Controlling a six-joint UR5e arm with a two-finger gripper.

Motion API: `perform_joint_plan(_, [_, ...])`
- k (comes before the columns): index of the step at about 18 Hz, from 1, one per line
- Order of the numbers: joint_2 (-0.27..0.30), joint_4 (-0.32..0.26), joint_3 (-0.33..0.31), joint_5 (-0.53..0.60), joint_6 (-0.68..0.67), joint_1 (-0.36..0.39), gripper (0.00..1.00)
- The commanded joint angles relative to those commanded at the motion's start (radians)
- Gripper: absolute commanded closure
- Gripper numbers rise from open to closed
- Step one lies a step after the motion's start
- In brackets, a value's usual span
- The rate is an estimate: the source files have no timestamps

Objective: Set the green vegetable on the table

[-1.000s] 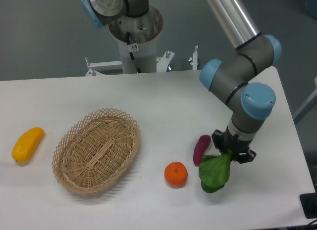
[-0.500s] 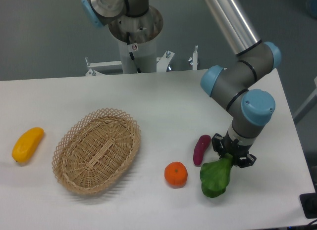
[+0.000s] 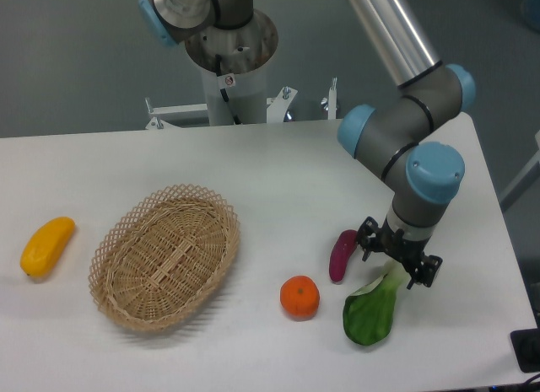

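The green vegetable [image 3: 369, 314], a toy bok choy with a dark-green leaf and a pale stem, lies on the white table [image 3: 278, 164] at the front right. Its stem end points up and right, under my gripper [image 3: 398, 259]. The jaws stand spread to either side of the stem end and look open. The arm's wrist hides the tip of the stem.
A small purple eggplant [image 3: 342, 254] lies just left of the gripper. An orange [image 3: 299, 297] sits left of the leaf. An oval wicker basket [image 3: 218, 215] stands at centre left, a yellow fruit [image 3: 46, 245] at far left. The robot base [image 3: 229, 63] is at the back.
The bok choy went down and now rests flat on the table. The jaws have spread apart around its stem, and the wrist stayed in place.
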Motion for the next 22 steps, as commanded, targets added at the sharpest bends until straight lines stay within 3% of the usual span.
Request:
perform_joint_plan(6, [0.078,-0.027,0.002,0.006,0.043,0.058,0.0])
perform_joint_plan(11, [0.117,-0.136,0.008,0.018,0.195,0.132,0.0])
perform_joint_plan(14, [0.117,-0.141,0.006,0.023,0.276,0.172,0.0])
perform_joint_plan(17, [0.117,-0.17,0.006,0.096,0.356,0.187,0.0])
perform_joint_plan(22, [0.107,-0.175,0.009,0.104,0.374,0.204,0.0])
